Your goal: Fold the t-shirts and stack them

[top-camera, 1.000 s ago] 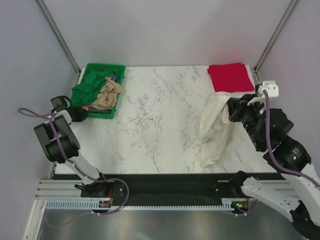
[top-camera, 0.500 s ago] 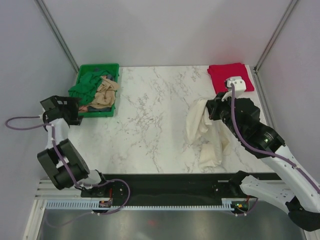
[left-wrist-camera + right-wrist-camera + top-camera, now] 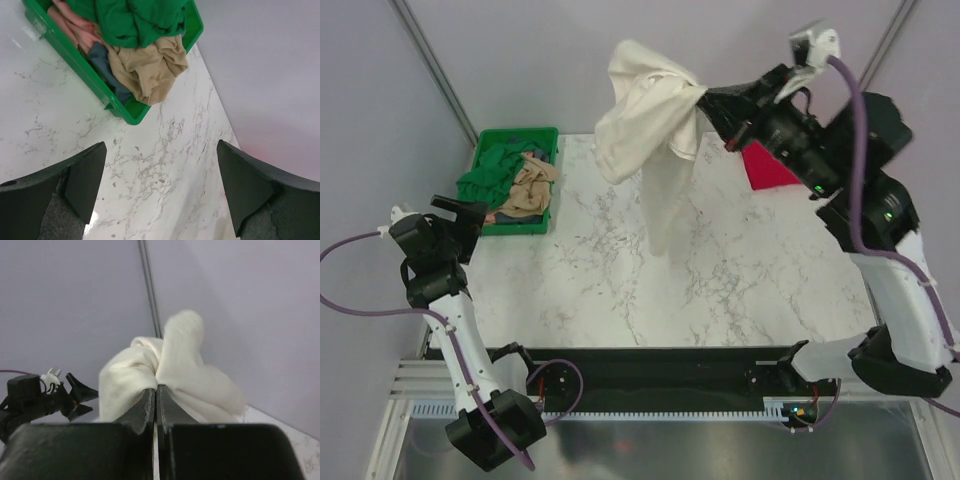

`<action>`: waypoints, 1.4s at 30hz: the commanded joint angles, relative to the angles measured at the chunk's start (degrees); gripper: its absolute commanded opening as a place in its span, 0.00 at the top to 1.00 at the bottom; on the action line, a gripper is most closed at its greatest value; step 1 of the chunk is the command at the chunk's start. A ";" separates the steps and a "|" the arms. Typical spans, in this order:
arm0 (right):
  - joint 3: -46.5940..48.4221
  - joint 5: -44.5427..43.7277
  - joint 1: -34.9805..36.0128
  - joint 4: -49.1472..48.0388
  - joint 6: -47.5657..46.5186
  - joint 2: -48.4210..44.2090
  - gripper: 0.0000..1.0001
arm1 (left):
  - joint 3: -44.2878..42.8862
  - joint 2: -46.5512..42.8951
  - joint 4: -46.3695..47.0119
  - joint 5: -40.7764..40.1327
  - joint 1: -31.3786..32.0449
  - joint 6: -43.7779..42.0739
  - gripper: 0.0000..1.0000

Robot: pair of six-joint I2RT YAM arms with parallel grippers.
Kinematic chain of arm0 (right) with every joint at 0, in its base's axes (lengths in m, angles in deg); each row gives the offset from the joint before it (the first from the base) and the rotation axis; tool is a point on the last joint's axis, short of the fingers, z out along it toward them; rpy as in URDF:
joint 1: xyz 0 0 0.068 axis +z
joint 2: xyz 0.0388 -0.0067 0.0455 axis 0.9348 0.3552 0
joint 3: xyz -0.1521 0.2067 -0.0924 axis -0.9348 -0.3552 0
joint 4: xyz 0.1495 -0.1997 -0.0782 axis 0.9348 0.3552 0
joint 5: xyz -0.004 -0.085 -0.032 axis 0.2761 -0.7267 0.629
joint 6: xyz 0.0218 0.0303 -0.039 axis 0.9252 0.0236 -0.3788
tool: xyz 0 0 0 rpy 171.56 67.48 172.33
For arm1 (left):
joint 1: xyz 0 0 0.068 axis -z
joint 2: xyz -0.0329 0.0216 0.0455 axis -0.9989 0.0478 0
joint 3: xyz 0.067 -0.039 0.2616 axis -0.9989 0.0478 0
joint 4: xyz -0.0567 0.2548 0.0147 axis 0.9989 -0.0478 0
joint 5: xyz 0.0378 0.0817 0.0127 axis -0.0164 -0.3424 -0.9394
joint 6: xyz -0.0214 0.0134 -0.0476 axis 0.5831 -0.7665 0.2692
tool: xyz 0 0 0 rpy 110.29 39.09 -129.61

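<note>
One cream-white t-shirt (image 3: 645,120) hangs bunched in the air, to the right of the green crate (image 3: 510,229) and well above its level. The right fingers (image 3: 705,97) are pressed tight together on a fold near the shirt's top. The rest of the cloth trails down toward the tabletop (image 3: 720,270); I cannot tell whether its lowest edge touches. A red t-shirt (image 3: 765,168) lies flat far to the right of the crate, partly hidden behind the right arm. Inside the crate a green t-shirt (image 3: 488,178) is crumpled on the left, with a tan t-shirt (image 3: 527,186) touching it on the right. The left fingers (image 3: 463,216) hover just beside the crate's near left corner, spread wide and holding nothing.
</note>
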 commanded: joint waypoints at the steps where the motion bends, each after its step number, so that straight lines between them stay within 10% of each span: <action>1: -3.84 8.25 0.09 -3.94 -5.91 -9.89 0.99 | -4.81 -2.21 -4.16 2.64 -0.14 -8.19 0.02; 3: -20.99 -1.21 0.09 -5.26 -9.61 -15.97 0.83 | -5.43 -3.43 -5.22 3.97 -0.14 -9.42 0.02; 4: -27.55 -7.52 0.09 -7.26 -10.23 -22.10 0.25 | -5.43 -3.97 -5.66 4.50 -0.05 -9.95 0.02; 5: -34.23 -21.85 0.09 -8.68 -9.62 -25.03 0.02 | -5.17 -4.58 -6.01 5.11 -0.14 -10.39 0.02; 9: -60.79 -47.04 -4.02 -8.02 1.06 -30.51 0.02 | -2.71 -9.40 -7.24 7.22 -0.14 -12.06 0.02; 23: -63.90 -18.99 -16.61 -0.50 16.75 -25.59 0.02 | 3.62 -15.75 -9.79 7.32 0.65 -15.93 0.06; 26: -68.81 -7.35 -13.81 -5.52 20.68 -24.10 0.06 | 3.80 -14.79 -9.97 6.61 1.00 -17.07 0.08; 33: -72.97 -16.71 13.86 -12.02 27.73 -10.66 0.13 | 4.50 -7.41 -9.79 5.82 5.74 -18.57 0.11; 42: -72.71 -20.50 15.91 -14.49 27.56 4.98 0.17 | 4.68 -6.34 -9.88 4.06 12.25 -18.48 0.14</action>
